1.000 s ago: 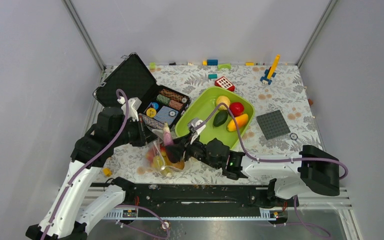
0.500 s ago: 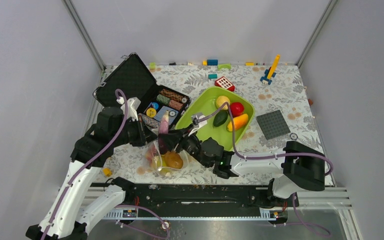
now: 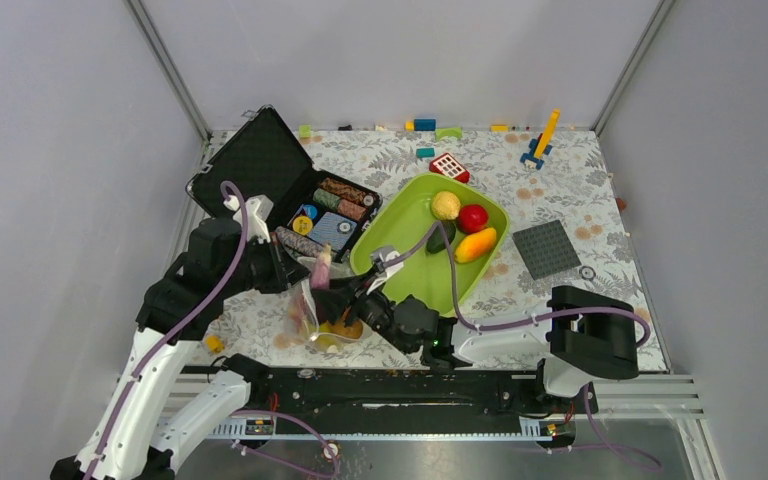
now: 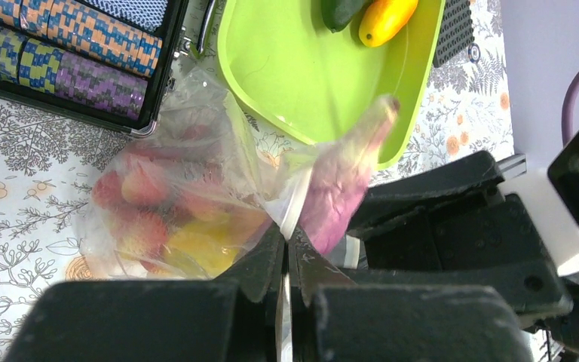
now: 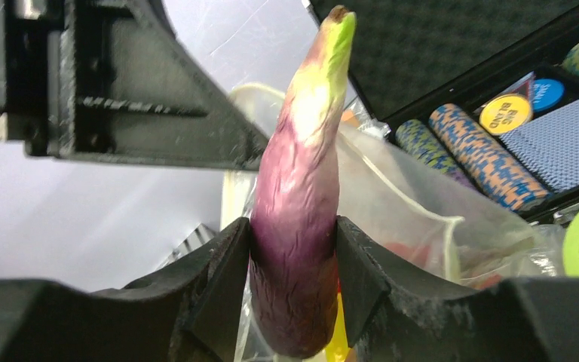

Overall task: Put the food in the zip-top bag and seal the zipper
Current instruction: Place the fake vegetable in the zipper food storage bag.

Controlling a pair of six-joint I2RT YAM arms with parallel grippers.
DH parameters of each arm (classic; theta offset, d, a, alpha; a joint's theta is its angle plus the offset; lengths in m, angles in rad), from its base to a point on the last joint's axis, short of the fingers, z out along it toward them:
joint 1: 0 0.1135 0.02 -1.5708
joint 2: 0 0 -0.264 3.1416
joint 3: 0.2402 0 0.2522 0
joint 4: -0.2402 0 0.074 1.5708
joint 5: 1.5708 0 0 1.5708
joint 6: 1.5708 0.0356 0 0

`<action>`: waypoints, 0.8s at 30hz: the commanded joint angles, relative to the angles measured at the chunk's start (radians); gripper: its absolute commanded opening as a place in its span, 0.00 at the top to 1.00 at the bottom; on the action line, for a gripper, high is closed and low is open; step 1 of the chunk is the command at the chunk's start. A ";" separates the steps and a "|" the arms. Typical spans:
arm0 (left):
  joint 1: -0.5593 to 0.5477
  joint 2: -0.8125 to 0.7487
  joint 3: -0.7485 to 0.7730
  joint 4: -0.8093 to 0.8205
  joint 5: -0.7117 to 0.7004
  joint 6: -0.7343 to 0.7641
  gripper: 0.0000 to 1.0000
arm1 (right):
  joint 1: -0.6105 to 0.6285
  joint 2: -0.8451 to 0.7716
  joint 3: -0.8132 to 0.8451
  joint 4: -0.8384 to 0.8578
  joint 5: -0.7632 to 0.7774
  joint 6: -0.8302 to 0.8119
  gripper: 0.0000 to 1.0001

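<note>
Bagging step: the right gripper (image 5: 294,260) clamps the eggplant (image 5: 301,173) at the mouth of the zip-top bag (image 4: 158,188), by the near edge of the bench (image 3: 560,190), left of centre; the left gripper (image 4: 285,253) pinches the bag's rim. Next, likely: lower it inside, then release.

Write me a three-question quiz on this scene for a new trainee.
1. True or false: the right claw grips the eggplant.
2. The left claw is pinching: A a poker chip, B the clear bag, C an apple.
3. How many foods lie in the green tray?

Key: 1 true; 2 B; 3 four.
</note>
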 commanded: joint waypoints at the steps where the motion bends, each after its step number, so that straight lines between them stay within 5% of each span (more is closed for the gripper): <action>1: 0.004 -0.013 0.022 0.062 -0.031 -0.027 1.00 | 0.047 -0.004 0.001 0.078 0.019 -0.052 0.45; 12: 0.004 -0.044 0.019 0.062 -0.072 -0.020 1.00 | 0.049 -0.076 0.020 -0.072 0.079 -0.134 0.17; 24: 0.004 -0.053 0.023 0.059 -0.095 -0.014 1.00 | 0.046 -0.251 0.044 -0.345 0.200 -0.240 0.08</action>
